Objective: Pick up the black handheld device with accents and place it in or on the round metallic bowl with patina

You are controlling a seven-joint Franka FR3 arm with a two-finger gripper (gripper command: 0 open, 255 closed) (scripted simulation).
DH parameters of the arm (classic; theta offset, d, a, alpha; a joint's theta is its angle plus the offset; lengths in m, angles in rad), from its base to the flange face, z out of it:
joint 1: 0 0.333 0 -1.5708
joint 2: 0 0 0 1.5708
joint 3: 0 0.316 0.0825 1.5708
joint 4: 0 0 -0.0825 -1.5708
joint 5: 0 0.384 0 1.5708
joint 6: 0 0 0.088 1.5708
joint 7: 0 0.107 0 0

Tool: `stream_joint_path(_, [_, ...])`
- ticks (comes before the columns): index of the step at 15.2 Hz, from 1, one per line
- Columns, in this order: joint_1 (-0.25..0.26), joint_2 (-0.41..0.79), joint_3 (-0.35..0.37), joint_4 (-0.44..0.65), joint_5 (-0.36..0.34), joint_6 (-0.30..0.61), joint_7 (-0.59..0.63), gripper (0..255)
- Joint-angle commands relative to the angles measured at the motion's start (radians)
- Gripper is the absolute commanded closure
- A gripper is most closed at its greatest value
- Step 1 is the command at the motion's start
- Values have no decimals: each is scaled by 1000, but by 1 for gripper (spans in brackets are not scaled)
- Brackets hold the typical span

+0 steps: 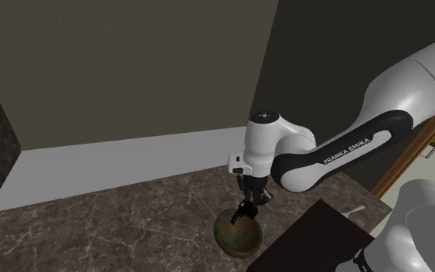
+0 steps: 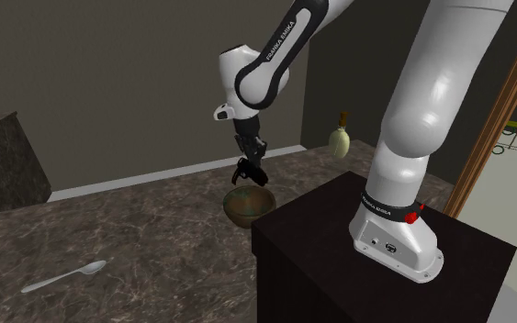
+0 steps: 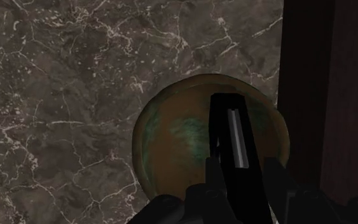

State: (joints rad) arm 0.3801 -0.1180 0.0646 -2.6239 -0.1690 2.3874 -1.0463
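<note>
Clasps black handheld device (image 3: pixel 231 137) firmly in closed gripper (image 3: pixel 240 181), long axis running out past the tips toward the counter. Hangs directly over greenish-brown round bowl (image 3: pixel 165 137), close above its hollow, contact not discernible. Calls, by judgement, for straight lowering and release only.
</note>
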Motion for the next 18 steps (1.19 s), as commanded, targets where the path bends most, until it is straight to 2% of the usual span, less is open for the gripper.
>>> stream_joint_path(1, [-2,23,0,-7,-8,30,8,255])
stream_joint_path(13, [-11,205,-8,-17,-86,217,80,255])
stream_joint_path(18, [-11,205,-9,-17,-86,217,80,255])
